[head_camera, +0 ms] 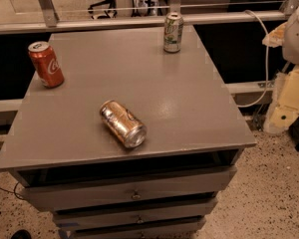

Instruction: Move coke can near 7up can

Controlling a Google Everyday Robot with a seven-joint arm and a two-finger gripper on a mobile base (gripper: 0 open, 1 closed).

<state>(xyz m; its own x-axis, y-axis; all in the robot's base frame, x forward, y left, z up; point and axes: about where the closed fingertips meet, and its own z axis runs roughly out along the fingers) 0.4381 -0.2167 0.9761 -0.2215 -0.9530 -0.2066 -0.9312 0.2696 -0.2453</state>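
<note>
Gripper in view at the right, empty, whether open or closed untellable; upright coke can [46, 63] well left of 7up can [173, 32], 1 gold can [122, 124] lying nearer.

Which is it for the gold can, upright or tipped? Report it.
Tipped: the gold can lies on its side on the table, silver end toward the front. The gripper is beyond the table's right edge.

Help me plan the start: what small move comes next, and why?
Probably bring the gripper, now at the right, over to the coke can, standing at the left edge of the table, far from the 7up can at the back edge; nothing holds it yet.
</note>
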